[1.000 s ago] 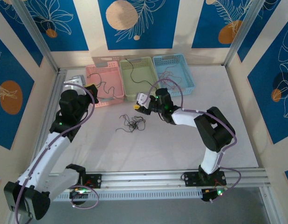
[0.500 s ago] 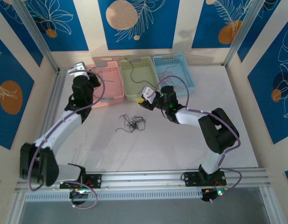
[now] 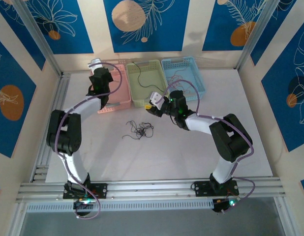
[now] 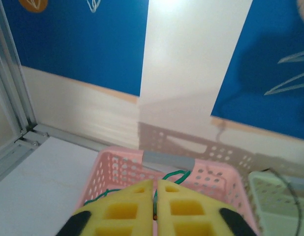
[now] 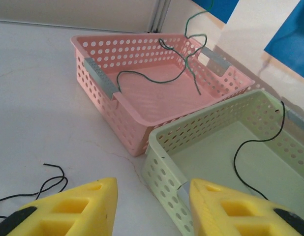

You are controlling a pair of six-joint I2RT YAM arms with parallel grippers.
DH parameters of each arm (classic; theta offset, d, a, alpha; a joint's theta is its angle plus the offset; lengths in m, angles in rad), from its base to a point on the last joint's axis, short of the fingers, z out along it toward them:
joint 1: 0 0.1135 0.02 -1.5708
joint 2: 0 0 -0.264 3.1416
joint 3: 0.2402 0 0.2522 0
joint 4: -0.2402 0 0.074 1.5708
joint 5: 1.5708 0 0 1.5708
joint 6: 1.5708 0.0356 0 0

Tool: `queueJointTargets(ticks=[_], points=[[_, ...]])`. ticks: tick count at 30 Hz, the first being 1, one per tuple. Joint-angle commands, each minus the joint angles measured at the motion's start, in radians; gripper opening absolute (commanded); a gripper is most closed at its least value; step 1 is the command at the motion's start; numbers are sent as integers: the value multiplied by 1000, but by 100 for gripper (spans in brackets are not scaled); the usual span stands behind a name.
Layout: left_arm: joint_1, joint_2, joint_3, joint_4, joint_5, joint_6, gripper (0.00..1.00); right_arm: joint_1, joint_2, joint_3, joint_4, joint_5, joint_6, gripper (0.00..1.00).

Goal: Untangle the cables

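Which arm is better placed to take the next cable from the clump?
Right: the right tool is open, nearer the clump; the left tool is shut on a green cable over the pink basket.

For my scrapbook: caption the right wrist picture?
Open right pincer faces pink basket with green cable, beside green basket with dark cable.

The left arm (image 3: 76,169) and the right arm (image 3: 222,169) are built of white links joined by black housings. A lavender cable (image 3: 247,140) is looped along each. Small green lights (image 3: 233,202) are lit at the bases. The fingers (image 5: 78,206) are moulded in yellow, with square recesses and black outer edges.
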Motion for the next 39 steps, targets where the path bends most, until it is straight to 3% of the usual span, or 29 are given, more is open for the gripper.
queueJointTargets(ticks=[1, 3, 6, 12, 20, 27, 31, 39], points=[[21, 10, -8, 12, 41, -31, 47, 2, -16, 27, -22, -28, 3, 43], [28, -24, -77, 56, 128, -36, 62, 2, -13, 32, -30, -33, 3, 43], [29, -114, -156, 52, 180, -42, 72, 2, -16, 48, -71, -53, 5, 43], [29, -387, -337, -74, 238, -50, 73, 8, -3, 79, -175, -189, -23, 43], [23, -684, -690, -2, 548, -144, 68, 44, 74, 205, -506, -269, -163, 43], [15, -711, -845, 141, 734, -171, 63, 36, 155, 317, -780, -215, -243, 42], [10, -679, -894, 237, 761, -167, 62, 33, 227, 394, -911, -199, -260, 40], [8, -638, -925, 306, 763, -169, 62, 47, 263, 424, -924, -166, -247, 41]])
